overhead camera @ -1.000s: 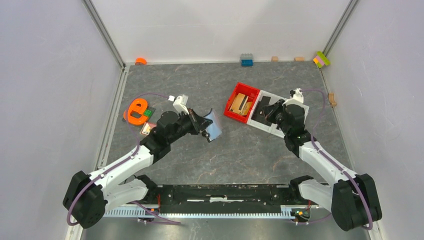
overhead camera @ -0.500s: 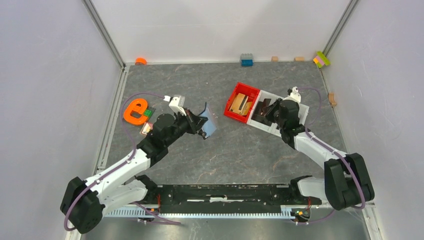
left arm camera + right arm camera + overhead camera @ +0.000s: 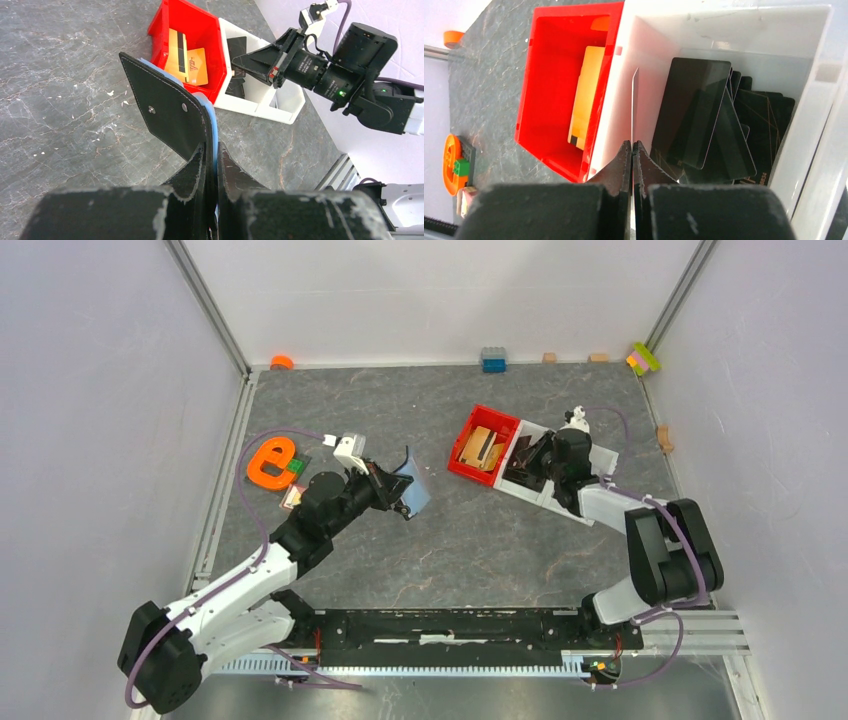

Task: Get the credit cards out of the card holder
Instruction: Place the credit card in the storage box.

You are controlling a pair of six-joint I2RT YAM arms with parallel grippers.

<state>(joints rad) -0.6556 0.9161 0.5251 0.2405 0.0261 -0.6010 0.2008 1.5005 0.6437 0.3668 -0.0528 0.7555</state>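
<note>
Since the earlier frame the right arm had folded its elbow in toward the red bin [image 3: 483, 445]. That carried its wrist a little further over the white bin [image 3: 724, 14], which stood touching the red bin's right side. The left arm had drawn slightly away from the red bin.

Right gripper [image 3: 632, 143]: fingers clenched on a thin pale credit card [image 3: 633, 102], gripped by one short end. The card stood edge-on to the wrist camera. Its long axis ran straight out from the fingertips and pointed into the white bin, just beside the wall next to the red bin. Judgement: a release there should drop it on the white-bin side of that wall, but the margin looked narrow. Dark cards [image 3: 696, 112] already leaned in that compartment, on the side away from the red bin.

Left gripper [image 3: 214, 150]: fingers clamped on the card holder [image 3: 167, 107], held off the table well to the left of the red bin. Its black outer flap and studs faced the wrist camera, and the pale blue lining showed only as an edge. The right arm was the nearer to the bins; the left alone had the holder.

Not established:
- The held card's face, which was seen edge-on only.
- Whether any cards remained in the holder, since its inner side was turned away.
- The right fingertips in the overhead view, which were hidden under the wrist.
</note>
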